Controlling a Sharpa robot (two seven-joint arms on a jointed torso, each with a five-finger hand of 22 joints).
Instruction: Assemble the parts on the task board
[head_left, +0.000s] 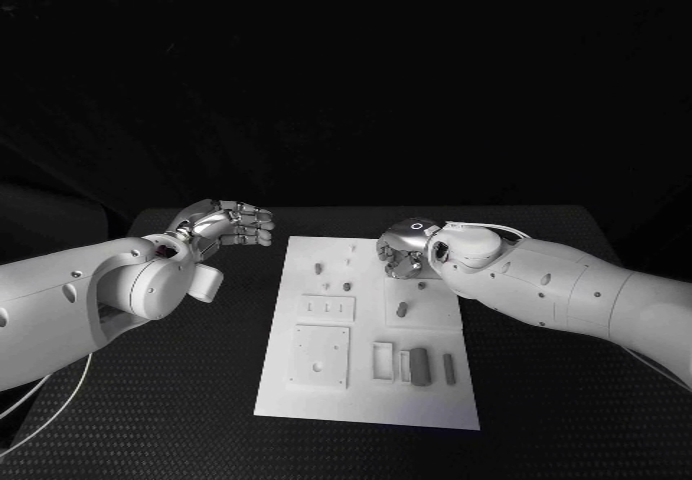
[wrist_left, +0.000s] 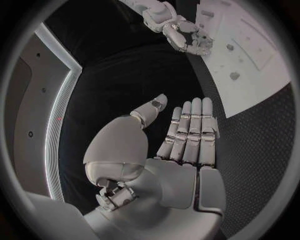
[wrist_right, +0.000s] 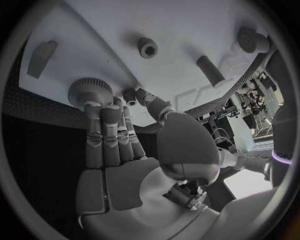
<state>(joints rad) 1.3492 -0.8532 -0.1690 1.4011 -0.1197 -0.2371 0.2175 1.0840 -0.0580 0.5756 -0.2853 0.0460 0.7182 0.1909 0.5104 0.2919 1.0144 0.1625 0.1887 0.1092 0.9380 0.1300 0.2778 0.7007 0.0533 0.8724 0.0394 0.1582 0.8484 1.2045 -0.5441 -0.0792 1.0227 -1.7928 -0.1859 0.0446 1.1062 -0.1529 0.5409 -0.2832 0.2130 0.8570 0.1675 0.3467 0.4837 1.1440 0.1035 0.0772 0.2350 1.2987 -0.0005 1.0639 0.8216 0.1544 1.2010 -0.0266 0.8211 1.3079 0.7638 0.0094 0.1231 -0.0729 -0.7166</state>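
The white task board (head_left: 368, 395) lies lengthwise in the middle of the table. My right hand (head_left: 404, 252) reaches down over its far right part. In the right wrist view its fingertips (wrist_right: 103, 107) touch a round toothed grey part (wrist_right: 87, 89) on the board (wrist_right: 181, 30), with the thumb close beside it. Whether the part is gripped is unclear. My left hand (head_left: 227, 224) hovers off the board's far left corner. In the left wrist view the left hand (wrist_left: 184, 142) has straight fingers, the thumb apart, and holds nothing.
Near the right hand lie a wedge piece (wrist_right: 42, 56), a small ring (wrist_right: 147, 48) and a dark peg (wrist_right: 211, 70). The board's near end carries a square plate (head_left: 319, 355), a frame (head_left: 384, 360) and dark blocks (head_left: 420, 366). Black table (head_left: 173, 400) surrounds the board.
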